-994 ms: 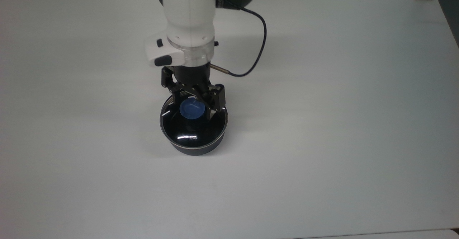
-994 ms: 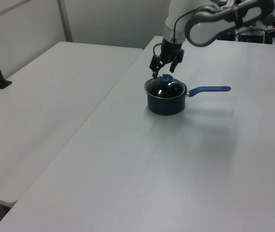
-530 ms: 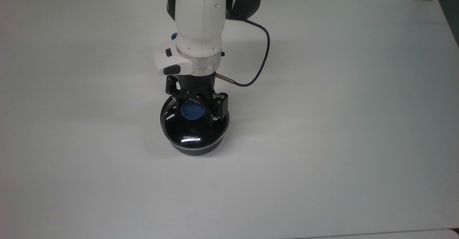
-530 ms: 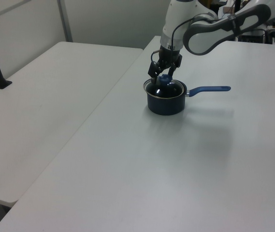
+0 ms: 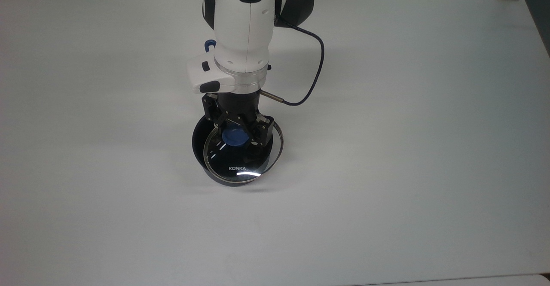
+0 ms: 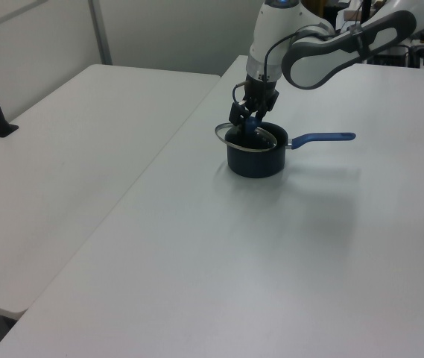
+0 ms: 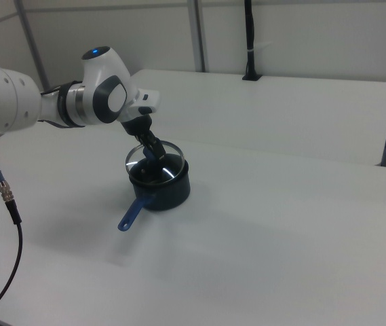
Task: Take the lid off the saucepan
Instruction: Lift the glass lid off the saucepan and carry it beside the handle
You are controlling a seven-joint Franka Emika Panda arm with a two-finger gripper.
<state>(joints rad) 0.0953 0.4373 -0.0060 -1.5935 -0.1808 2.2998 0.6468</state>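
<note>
You are seeing one black two-finger gripper point(image 5: 236, 136) pinching the blue knob of one round clear glass lid point(image 5: 240, 157) | lid is sitting raised and off-centre toward 3 o'clock over one dark navy saucepan point(image 5: 202, 148) in the top view | left view is showing its long blue handle point(image 6: 323, 137)

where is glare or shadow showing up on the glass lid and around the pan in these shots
Top view: a bright white glint on the round clear glass lid with the blue knob by its KONKA lettering. Left view: a soft shadow on the white table beside the dark navy saucepan. Right view: pale streaks on the lid's glass.
</note>
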